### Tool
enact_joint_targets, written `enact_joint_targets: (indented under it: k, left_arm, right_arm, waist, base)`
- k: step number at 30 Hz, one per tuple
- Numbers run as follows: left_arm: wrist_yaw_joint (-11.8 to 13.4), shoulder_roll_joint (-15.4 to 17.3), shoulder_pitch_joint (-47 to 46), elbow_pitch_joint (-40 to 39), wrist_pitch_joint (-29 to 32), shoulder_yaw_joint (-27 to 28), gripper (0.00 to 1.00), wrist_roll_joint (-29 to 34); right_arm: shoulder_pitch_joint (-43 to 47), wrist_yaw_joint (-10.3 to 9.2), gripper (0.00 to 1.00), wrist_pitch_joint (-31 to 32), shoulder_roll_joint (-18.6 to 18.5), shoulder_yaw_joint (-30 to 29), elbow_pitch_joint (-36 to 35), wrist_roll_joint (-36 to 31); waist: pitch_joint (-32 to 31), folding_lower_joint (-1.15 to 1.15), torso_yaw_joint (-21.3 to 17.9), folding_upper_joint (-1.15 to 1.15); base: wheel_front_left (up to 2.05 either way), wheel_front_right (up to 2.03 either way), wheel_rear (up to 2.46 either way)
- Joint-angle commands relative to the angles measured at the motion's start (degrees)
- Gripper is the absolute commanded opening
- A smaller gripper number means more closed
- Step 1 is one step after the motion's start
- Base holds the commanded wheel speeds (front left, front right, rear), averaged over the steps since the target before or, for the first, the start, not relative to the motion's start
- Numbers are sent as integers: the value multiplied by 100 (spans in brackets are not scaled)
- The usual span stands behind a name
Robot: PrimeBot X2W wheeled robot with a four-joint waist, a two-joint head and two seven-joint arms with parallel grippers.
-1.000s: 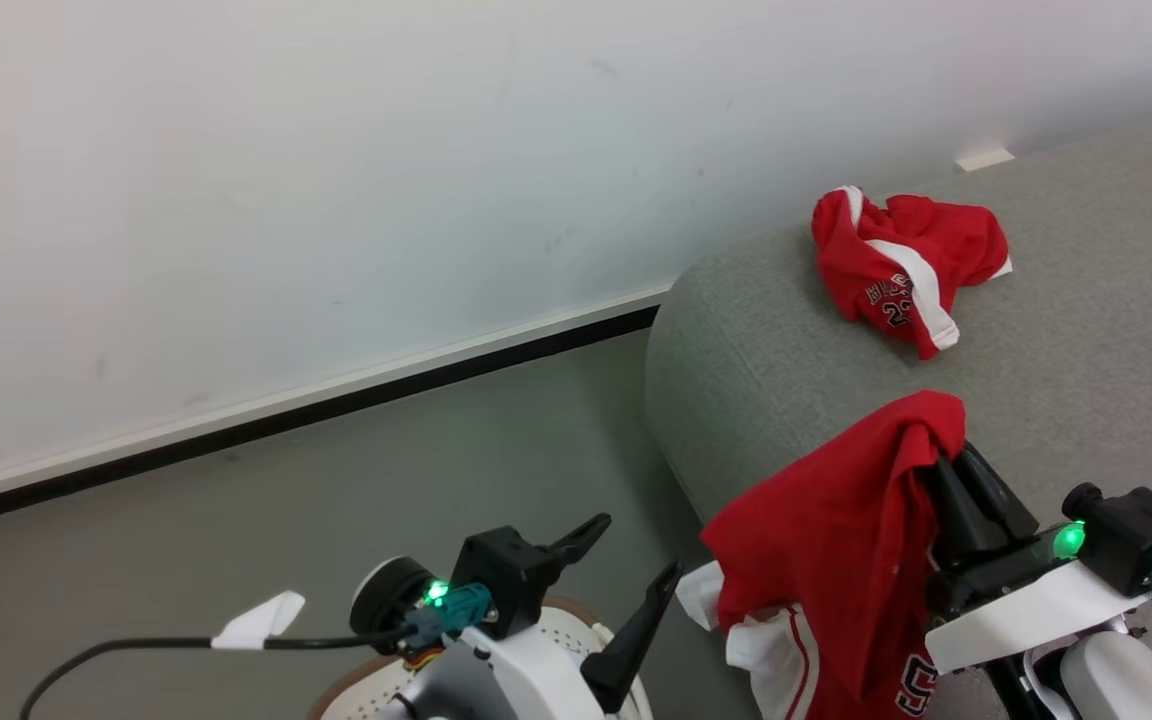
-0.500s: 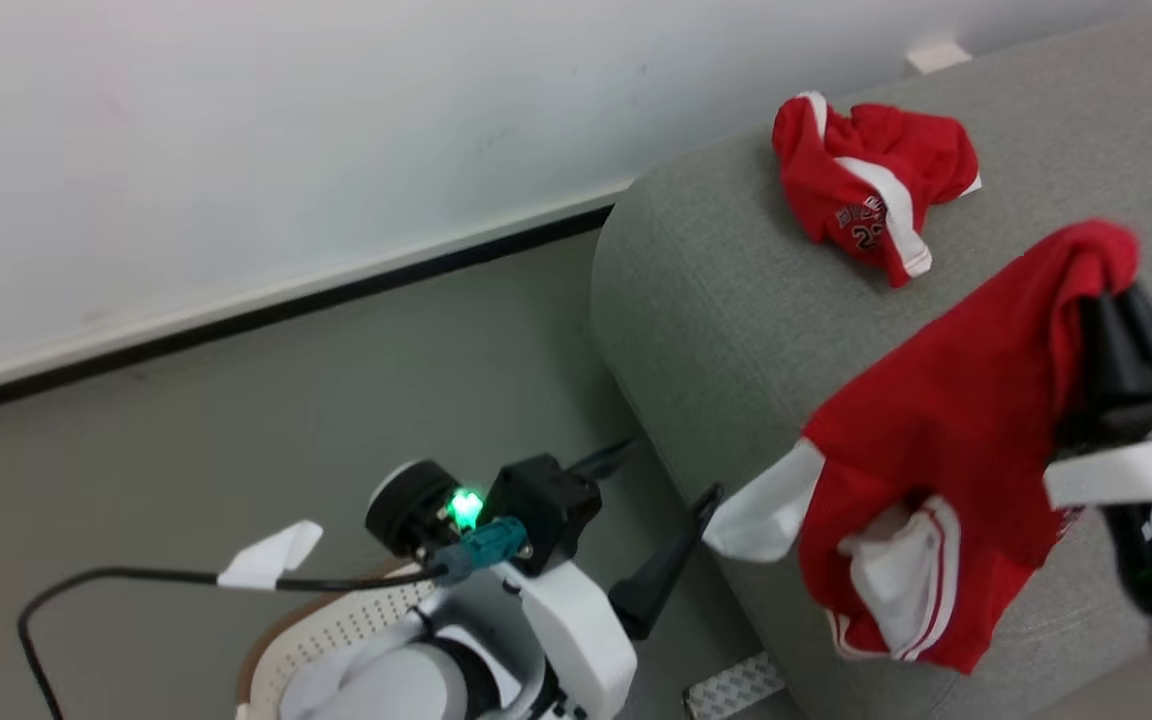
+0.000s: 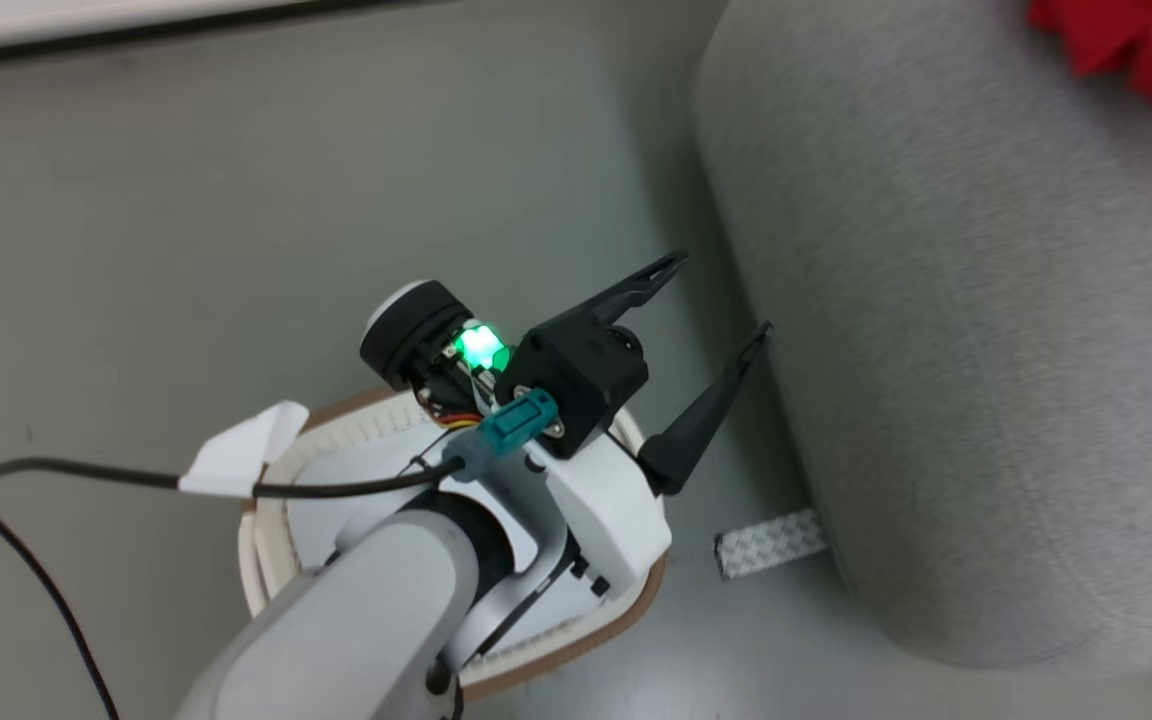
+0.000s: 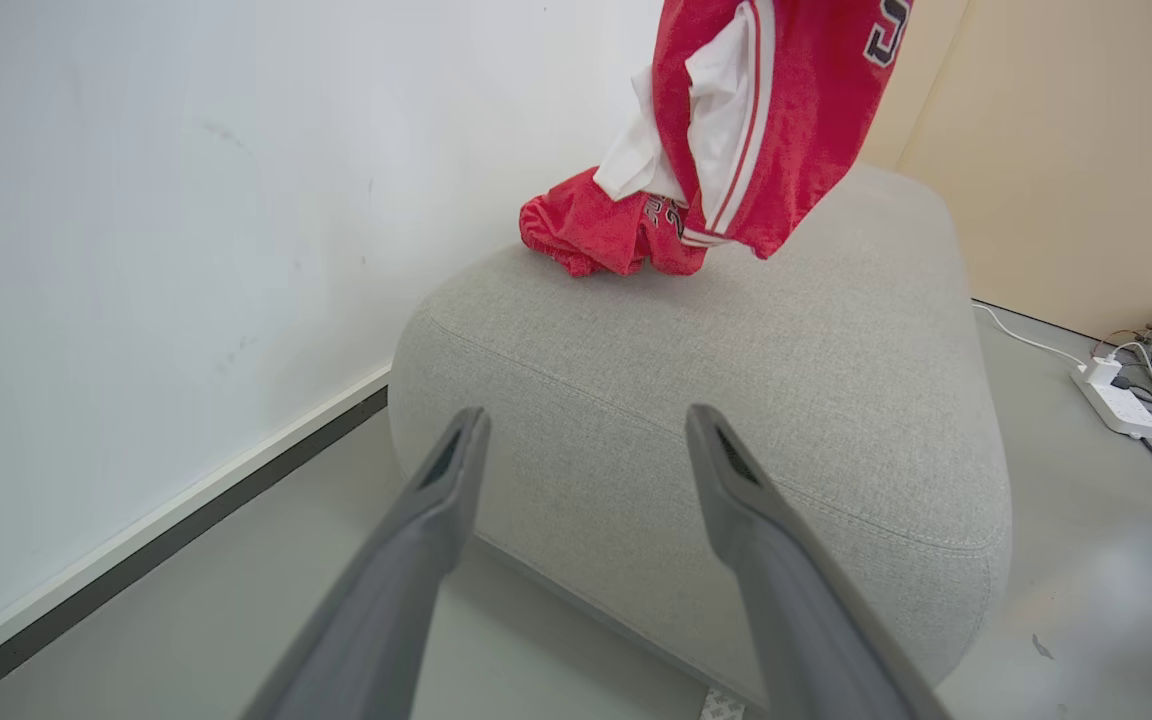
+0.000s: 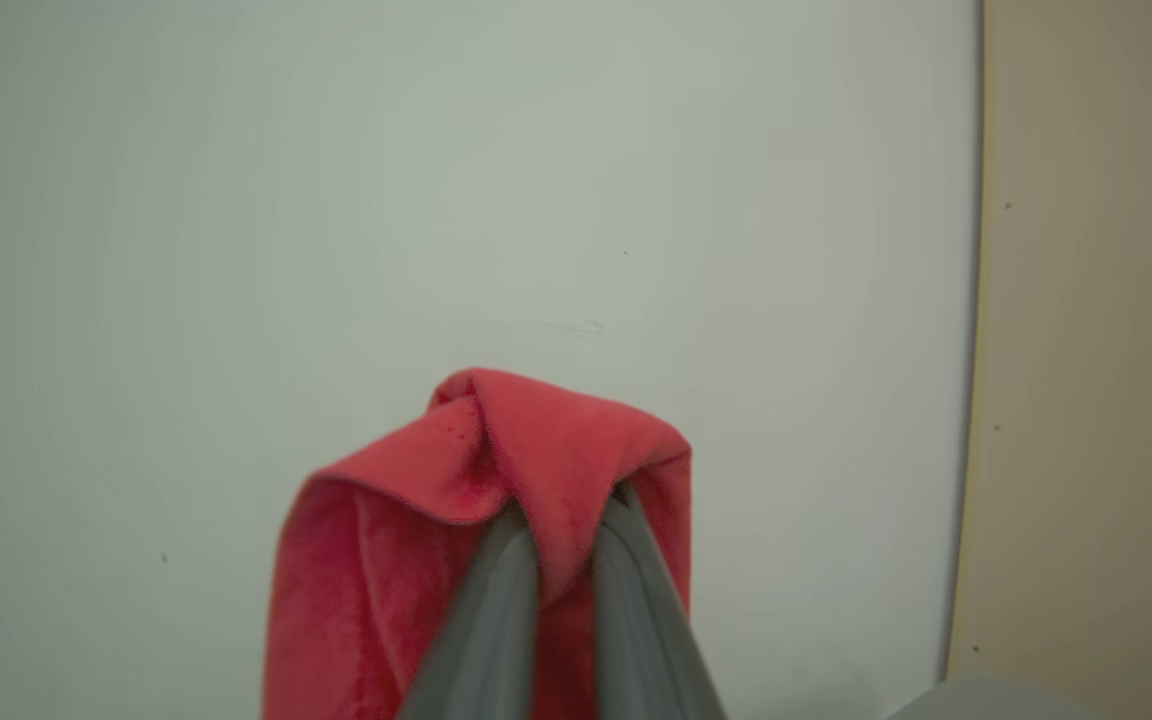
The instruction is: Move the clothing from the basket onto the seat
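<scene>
1. Markings. The held garment carries a dark, white-edged character at the top edge of the left wrist view. It is cut off and cannot be read. The second garment shows small dark lettering that is partly covered by the held garment and is not legible.

2. Held garment. Bright red soft fabric with white panels and thin white stripes. It hangs in loose folds over the top of the seat. Whether its lower hem touches the seat cannot be told. The right gripper has its jaws closed on a bunched red fold of this garment, which drapes over both jaws.

3. Second garment. Red, crumpled, lying on the seat near the wall side, just behind the held garment. In the head view it appears as a blurred red patch at the upper right.

4. Left gripper. Jaws spread wide apart, holding nothing, beside the seat's rounded side.

5. Basket. It stands on the floor beneath the left arm, near the seat's base. Its interior is mostly hidden.
</scene>
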Motion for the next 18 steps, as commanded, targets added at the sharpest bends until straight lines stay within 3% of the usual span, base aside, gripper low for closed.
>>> enact_joint_targets:
  k: [1, 6, 14, 15, 16, 17, 18]
  left_arm:
    - [-7, 3, -105, -46, 8, 7, 100, 64]
    - [-24, -55, -250, -58, -74, -41, 100, 105]
    - [53, -121, -209, 137, -338, -45, 100, 83]
    - [63, -119, -206, 155, -341, -33, 100, 77]
    - [79, -112, -199, 173, -371, -23, 100, 68]
    - [96, -103, -185, 192, -393, -5, 100, 63]
    - [107, -93, -166, 221, -429, 10, 100, 68]
  right_arm:
    - [-189, -13, 0, -12, -53, -145, 225, -218]
    - [-612, -13, 0, -147, -113, -958, 1265, -1332]
    - [-34, -13, 0, -365, 297, -2124, 2458, -2656]
    - [38, -13, 20, -357, 378, -2160, 2582, -2792]
    - [52, -13, 83, -363, 418, -2208, 2653, -2906]
    - [60, -13, 100, -384, 428, -2292, 2670, -2985]
    - [84, -13, 100, -408, 448, -2349, 2658, -3097]
  waist:
    - [589, -2, 395, 0]
    - [951, -2, 620, 0]
    - [1100, -2, 825, 0]
    - [1100, -2, 834, 0]
    - [1095, -2, 838, 0]
    - [1077, -2, 839, 0]
    - [1045, -2, 833, 0]
  base:
    - [0, 0, 0]
    - [0, 0, 0]
    - [0, 0, 0]
    - [0, 0, 0]
    - [0, 0, 0]
    - [0, 0, 0]
    - [0, 0, 0]
